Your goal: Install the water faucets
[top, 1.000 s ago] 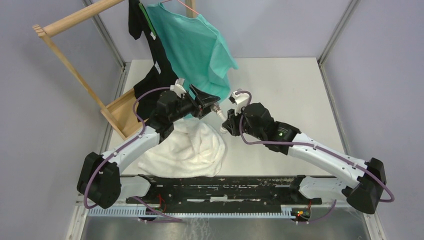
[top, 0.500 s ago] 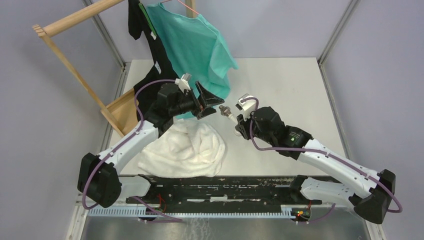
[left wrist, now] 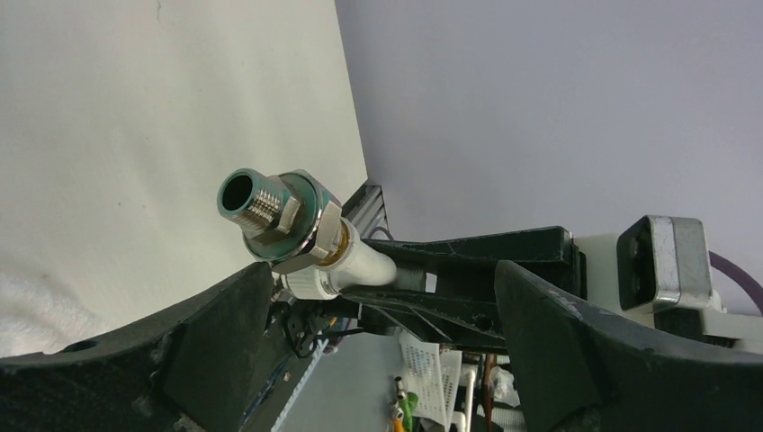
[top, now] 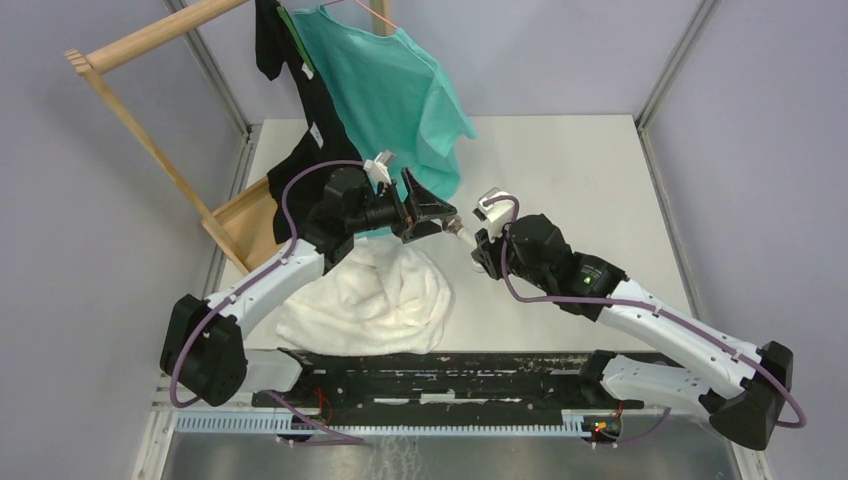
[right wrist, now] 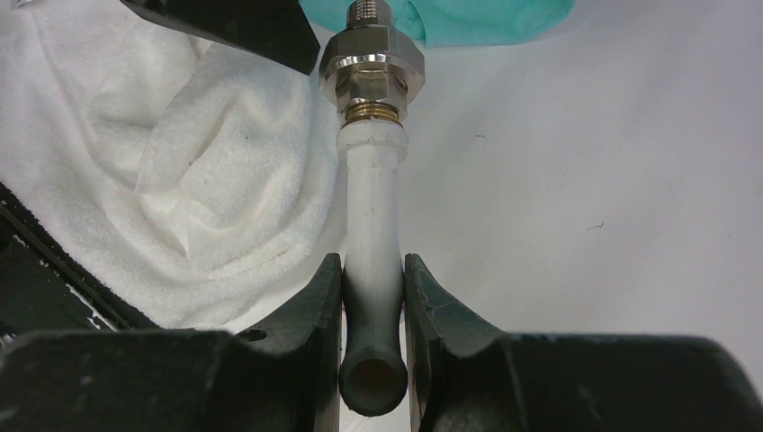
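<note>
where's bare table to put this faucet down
Bare table spans the far right, from the teal shirt to the table's right edge, and the near right around the right arm holding the faucet. The left is crowded: white towel, black shirt, wooden rack.

White spout and silver fitting, joined and held up in the air

The white plastic spout (right wrist: 372, 225) is a thin, slightly bent tube with one open end. The right pincer (right wrist: 372, 270) pinches it near that end. The shiny silver fitting (right wrist: 370, 67) sits on the other end: a six-sided nut with a hollow threaded tip, pointing at the wide-open left pincer (top: 445, 218), above the tabletop (top: 580, 170).
</note>
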Robot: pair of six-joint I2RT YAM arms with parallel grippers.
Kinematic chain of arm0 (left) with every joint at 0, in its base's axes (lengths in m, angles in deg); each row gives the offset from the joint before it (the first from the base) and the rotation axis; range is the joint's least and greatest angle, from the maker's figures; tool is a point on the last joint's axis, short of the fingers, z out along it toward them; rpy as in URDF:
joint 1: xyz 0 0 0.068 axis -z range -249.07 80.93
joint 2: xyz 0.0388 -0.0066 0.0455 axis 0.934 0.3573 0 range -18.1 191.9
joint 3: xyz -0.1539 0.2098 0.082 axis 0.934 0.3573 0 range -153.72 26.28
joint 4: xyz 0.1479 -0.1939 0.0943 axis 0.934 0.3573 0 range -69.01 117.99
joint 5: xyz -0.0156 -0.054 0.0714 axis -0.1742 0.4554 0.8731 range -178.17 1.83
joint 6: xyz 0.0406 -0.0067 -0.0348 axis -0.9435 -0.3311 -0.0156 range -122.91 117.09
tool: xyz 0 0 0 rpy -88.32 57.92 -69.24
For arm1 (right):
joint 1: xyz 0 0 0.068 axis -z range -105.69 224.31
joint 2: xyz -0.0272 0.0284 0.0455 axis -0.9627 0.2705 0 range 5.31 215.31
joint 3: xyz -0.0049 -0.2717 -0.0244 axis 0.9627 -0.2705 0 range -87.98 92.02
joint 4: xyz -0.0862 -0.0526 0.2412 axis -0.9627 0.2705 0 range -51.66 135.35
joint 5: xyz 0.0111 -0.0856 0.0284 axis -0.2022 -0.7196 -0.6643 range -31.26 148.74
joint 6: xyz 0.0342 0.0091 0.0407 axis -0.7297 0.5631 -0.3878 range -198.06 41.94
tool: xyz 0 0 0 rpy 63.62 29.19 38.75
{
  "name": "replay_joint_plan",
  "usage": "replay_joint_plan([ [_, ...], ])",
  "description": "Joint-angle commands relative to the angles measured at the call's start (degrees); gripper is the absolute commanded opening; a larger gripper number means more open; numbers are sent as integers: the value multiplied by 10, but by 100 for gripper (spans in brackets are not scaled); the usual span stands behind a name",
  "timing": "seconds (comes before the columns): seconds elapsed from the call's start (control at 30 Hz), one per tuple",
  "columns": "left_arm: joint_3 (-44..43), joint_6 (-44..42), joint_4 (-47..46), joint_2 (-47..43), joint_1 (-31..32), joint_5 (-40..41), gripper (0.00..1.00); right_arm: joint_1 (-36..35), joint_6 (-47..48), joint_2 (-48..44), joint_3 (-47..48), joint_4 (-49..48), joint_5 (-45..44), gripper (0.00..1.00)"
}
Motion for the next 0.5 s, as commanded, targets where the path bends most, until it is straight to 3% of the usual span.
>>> replay_joint_plan([
  [0.0,14,37,-84,20,18,-22,99,2,-4,-19,5,-87,-5,1],
  [0.23,32,73,-132,37,22,-25,99,2,-2,-34,1,-94,-1,1],
  [0.47,24,29,-89,32,17,-46,99,7,3,-66,-18,-103,29,1],
])
